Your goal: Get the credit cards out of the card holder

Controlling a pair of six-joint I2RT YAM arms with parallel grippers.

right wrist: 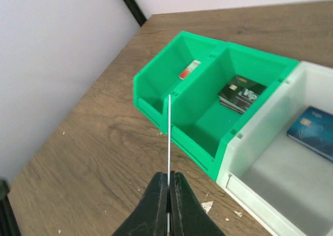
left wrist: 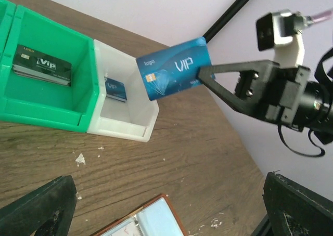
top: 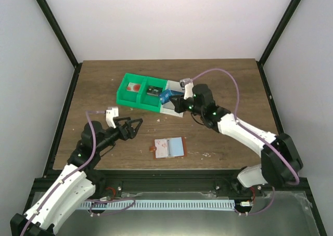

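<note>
The reddish-brown card holder (top: 169, 147) lies open on the table, pale blue pockets up; it also shows in the left wrist view (left wrist: 156, 220). A pale whitish-pink card (top: 162, 148) sits in its left half. My right gripper (top: 176, 99) is shut on a blue VIP credit card (top: 166, 96) and holds it in the air over the white end of the bin. In the left wrist view the card (left wrist: 174, 72) is face on; in the right wrist view it (right wrist: 169, 137) is edge-on between the shut fingers (right wrist: 158, 205). My left gripper (top: 131, 127) is open and empty, left of the card holder.
A green-and-white three-compartment bin (top: 136, 102) stands at the back middle. Its compartments hold a red-marked card (right wrist: 190, 69), dark VIP cards (right wrist: 239, 94) and another blue card (right wrist: 315, 132). Small white crumbs (left wrist: 79, 158) lie on the wood. Black frame posts stand at the table's corners.
</note>
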